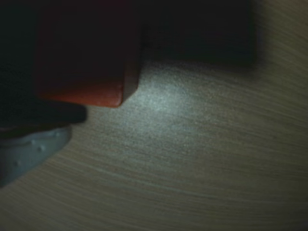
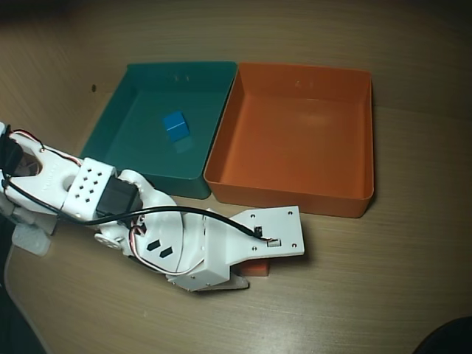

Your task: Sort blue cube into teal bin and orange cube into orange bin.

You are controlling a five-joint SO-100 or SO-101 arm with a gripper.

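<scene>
In the wrist view the small plain orange cube (image 1: 89, 57) fills the upper left, just beside the pale jaw at lower left. It rests on the wooden worktop (image 1: 202, 159); whether the jaws pinch it I cannot tell.

Overhead view: the orange bin (image 2: 295, 133) lies empty, its whole floor free for entry from above. The teal bin (image 2: 158, 125), touching it on the left, holds only the blue cube (image 2: 175, 125) near its centre. The near wall of the orange bin stands between its floor and the orange cube (image 2: 258, 269), which sits on the table (image 2: 369, 280) beneath the arm (image 2: 199, 247). Bare table lies open to the right. In the wrist view, clear wood surface extends right of the cube.
</scene>
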